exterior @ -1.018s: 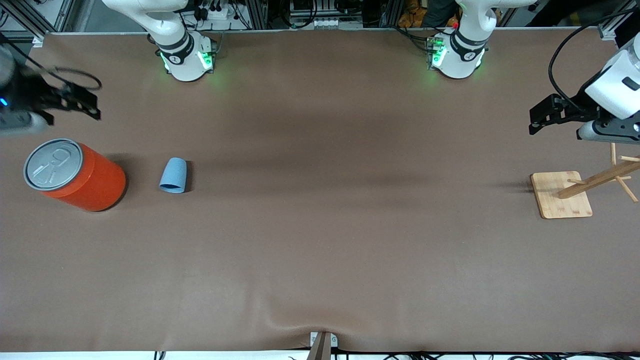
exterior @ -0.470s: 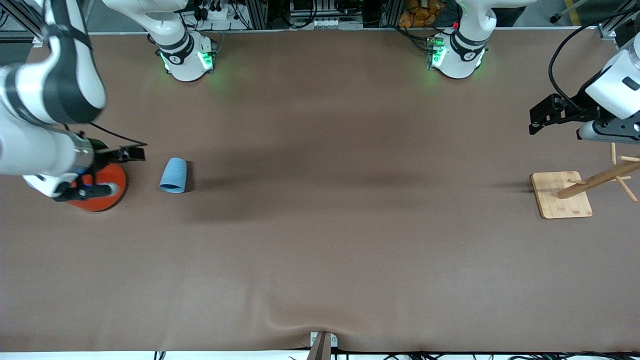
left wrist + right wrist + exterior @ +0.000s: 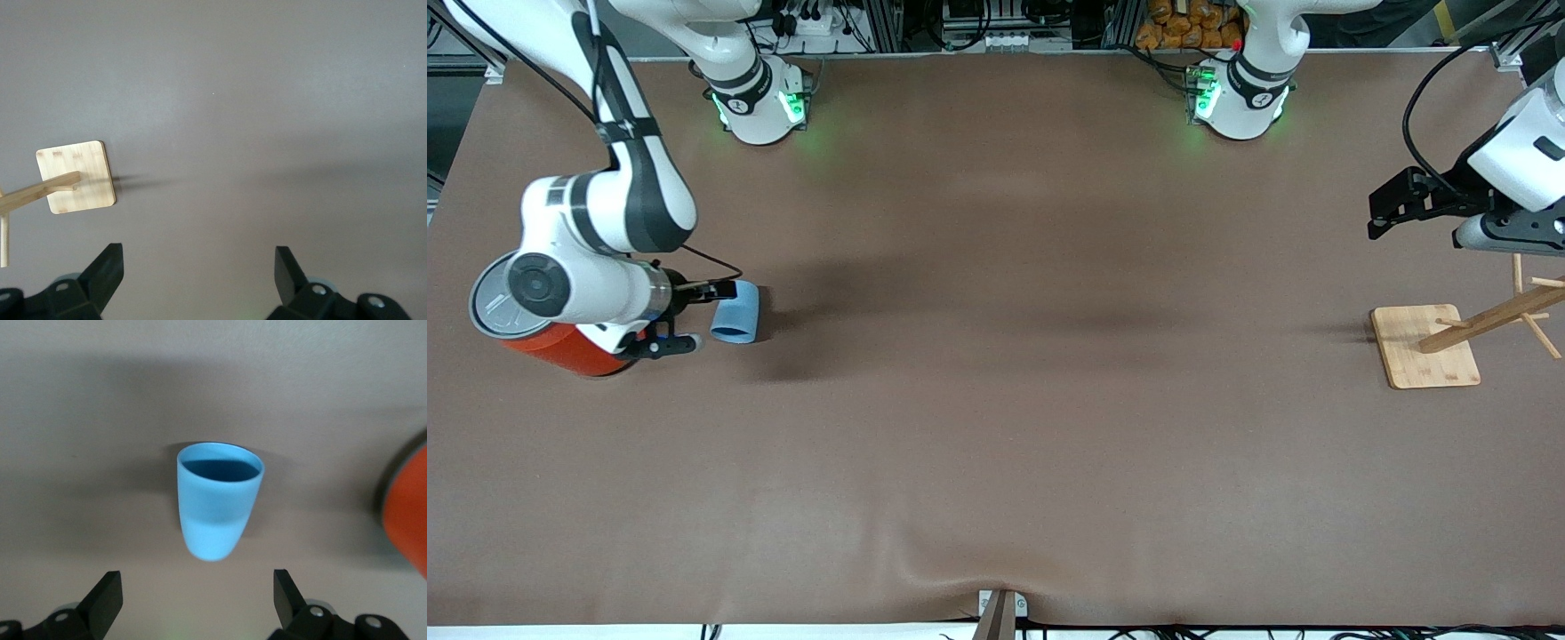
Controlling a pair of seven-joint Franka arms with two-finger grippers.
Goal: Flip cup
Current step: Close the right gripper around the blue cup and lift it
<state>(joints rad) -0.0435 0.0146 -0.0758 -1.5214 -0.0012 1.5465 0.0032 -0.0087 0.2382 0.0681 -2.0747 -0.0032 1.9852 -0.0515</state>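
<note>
Since half a second ago my right arm has swung in from the can toward the cup, while the left arm waits unmoved. From the front view, the right gripper [image 3: 694, 316] is still well above the table, coming down toward the small light blue tapered cup [image 3: 735, 312], its black fingers spread apart, one fingertip in line with the cup's narrow end and the other nearer the camera; I see no grip on the cup. That cup lies on its side on the brown table [image 3: 996, 400], beside the large orange can with a grey pull-tab lid [image 3: 560, 342], which the arm's wrist partly covers. The left gripper [image 3: 1383, 213] hangs over the table near the pale wooden square-based rack with slanted pegs [image 3: 1427, 347], toward the left arm's end, well apart from the cup. From the left wrist view, I see the left gripper [image 3: 197, 277] with its fingers wide apart over bare table, the rack [image 3: 75, 177] near them. From the right wrist view, the cup [image 3: 217, 500] lies between the lines of the spread fingers [image 3: 107, 597] of the right gripper [image 3: 197, 597], its dark blue inside and pale rim turned away from it, with the can's orange edge [image 3: 407, 513] beside the cup.
</note>
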